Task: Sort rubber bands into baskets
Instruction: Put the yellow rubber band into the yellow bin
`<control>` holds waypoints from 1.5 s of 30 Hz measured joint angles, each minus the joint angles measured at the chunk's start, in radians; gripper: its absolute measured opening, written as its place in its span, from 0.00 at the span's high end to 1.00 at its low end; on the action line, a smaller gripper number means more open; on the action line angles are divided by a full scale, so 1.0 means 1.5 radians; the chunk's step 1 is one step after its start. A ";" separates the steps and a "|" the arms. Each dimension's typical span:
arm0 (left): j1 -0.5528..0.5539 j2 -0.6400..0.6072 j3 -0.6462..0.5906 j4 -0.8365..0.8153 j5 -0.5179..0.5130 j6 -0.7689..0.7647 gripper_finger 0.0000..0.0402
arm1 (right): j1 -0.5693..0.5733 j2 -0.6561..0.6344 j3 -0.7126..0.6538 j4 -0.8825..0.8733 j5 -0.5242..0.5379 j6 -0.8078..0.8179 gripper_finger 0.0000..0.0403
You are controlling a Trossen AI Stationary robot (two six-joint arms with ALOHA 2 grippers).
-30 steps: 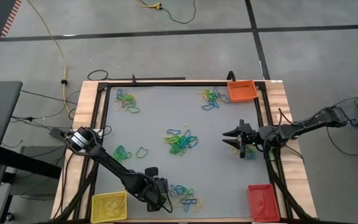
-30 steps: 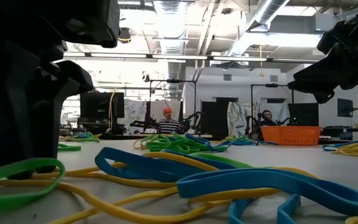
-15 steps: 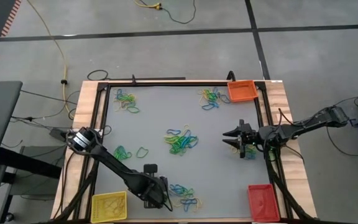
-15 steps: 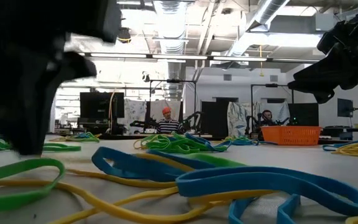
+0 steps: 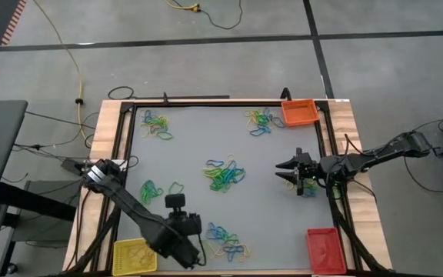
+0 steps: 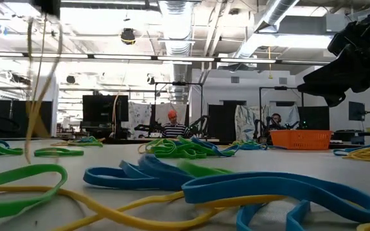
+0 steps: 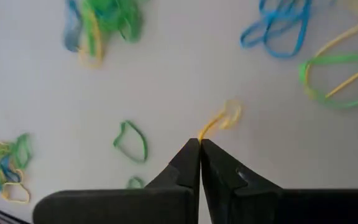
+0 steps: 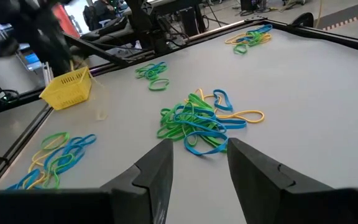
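Note:
Rubber bands in yellow, green and blue lie in loose piles on the grey table: far left (image 5: 156,125), far right (image 5: 260,121), middle (image 5: 223,173), left (image 5: 151,188) and near edge (image 5: 223,240). My left gripper (image 7: 199,144) is raised beside the near pile, shut on a yellow rubber band (image 7: 221,119). The yellow basket (image 5: 133,255) stands at the near left corner, the orange basket (image 5: 298,113) at the far right, the red basket (image 5: 323,248) at the near right. My right gripper (image 5: 287,171) waits open above the table's right side. My left gripper pinches one end of the yellow band's loop (image 7: 202,134) between its two fingertips, slanting down from above. The band hangs slack below the fingers (image 6: 38,90), lifted clear of the table.
A black frame (image 5: 206,101) runs round the grey mat on the wooden table. A yellow cable (image 5: 60,38) lies on the floor beyond. People sit at benches in the room behind. Bare mat lies between the piles.
My left gripper has shut on a yellow band at the near pile and risen steeply, tipping as it went. The band has come up off the table and now hangs below the fingers. The other bands of the pile have stayed on the table.

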 joint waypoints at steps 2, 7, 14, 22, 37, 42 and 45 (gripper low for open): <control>-0.015 -0.001 0.042 -0.027 -0.022 -0.020 1.00 | 0.000 0.000 0.000 0.000 0.000 0.000 0.55; -0.051 -0.001 0.122 -0.029 -0.044 -0.037 1.00 | 0.000 0.000 0.000 0.000 0.000 0.000 0.55; -0.102 -0.001 0.170 -0.029 0.019 -0.070 1.00 | 0.000 0.000 0.000 0.000 0.000 0.001 0.55; -0.159 -0.001 0.172 -0.029 0.153 -0.141 1.00 | 0.000 0.000 0.000 0.002 0.000 0.002 0.55; -0.190 -0.001 0.102 -0.028 0.306 -0.192 1.00 | 0.000 0.000 0.000 0.005 0.000 0.007 0.55; -0.185 -0.002 0.057 -0.028 0.302 -0.140 1.00 | 0.000 0.000 0.000 0.005 0.000 0.007 0.55; -0.181 -0.013 0.013 -0.028 0.328 -0.133 1.00 | 0.000 0.000 0.000 0.005 0.000 0.007 0.55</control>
